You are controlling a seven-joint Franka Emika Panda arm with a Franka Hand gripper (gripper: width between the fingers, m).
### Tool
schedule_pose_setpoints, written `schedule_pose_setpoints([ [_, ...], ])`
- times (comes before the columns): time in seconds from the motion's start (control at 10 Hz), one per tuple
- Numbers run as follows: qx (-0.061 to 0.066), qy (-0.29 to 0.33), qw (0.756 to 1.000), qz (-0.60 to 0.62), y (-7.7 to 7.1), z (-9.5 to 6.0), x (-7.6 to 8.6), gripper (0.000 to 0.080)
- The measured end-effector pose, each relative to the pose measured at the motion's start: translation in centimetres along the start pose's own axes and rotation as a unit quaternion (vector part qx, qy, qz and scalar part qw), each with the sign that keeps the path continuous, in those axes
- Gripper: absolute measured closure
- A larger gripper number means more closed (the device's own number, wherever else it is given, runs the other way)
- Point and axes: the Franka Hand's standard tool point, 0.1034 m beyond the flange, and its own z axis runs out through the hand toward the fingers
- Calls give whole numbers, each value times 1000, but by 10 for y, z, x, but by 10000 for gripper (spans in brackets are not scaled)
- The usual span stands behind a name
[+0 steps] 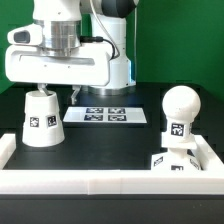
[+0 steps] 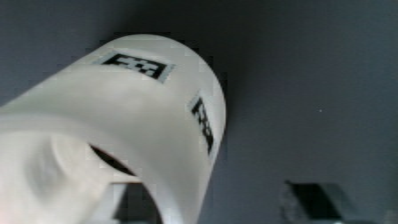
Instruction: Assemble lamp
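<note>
The fingers (image 2: 317, 198) are hanging spread apart, well open, and they are gripping nothing at all; in the wrist view two dark tips are poking in, one largely hidden behind the white body of the shade (image 2: 125, 140). From the exterior view the gripper (image 1: 58, 92) has one finger outside and one inside the open top of that shade (image 1: 41, 119), which is standing upright on the black table (image 1: 110, 145) at the exterior view's left, narrow end up, tags showing on its side. Taking things by size: the arm (image 1: 70, 50) is filling the top of the picture, then the white rail (image 1: 110, 183) is running along the near edge, then the shade, and behind it the marker board (image 1: 105, 115) is lying flat in the middle. Over at the exterior view's right the bulb (image 1: 180, 108) is sitting on top of the base (image 1: 172, 160), so that pair is looking already joined, and the shade is looking like the part left to go on. As for handling, it is likely a light, hollow, rigid plastic shell, smooth and sloped, so the pads could slip upward if they squeeze the taper. The best hold is probably on the wall at the narrow upper end, one finger inside and one outside, with the cone kept upright for the carry.
</note>
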Motion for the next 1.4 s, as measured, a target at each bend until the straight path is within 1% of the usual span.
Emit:
schedule_pose_setpoints([
  [0.1, 0, 0, 1000, 0, 0, 0, 0, 530],
  [0.2, 0, 1, 1000, 0, 0, -1, 1, 710],
  [0.3, 0, 1, 1000, 0, 0, -1, 1, 756],
  [0.7, 0, 1, 1000, 0, 0, -1, 1, 756],
  [0.8, 4, -6, 1000, 14, -8, -3, 0, 756],
  [0.9, 16, -15, 999, 27, -28, -17, 1, 756],
  [1.0, 25, -18, 999, 37, -46, -31, 3, 755],
  [1.2, 37, -31, 997, 61, -74, -58, 12, 755],
  [1.4, 45, -29, 995, 86, -106, -90, 32, 755],
])
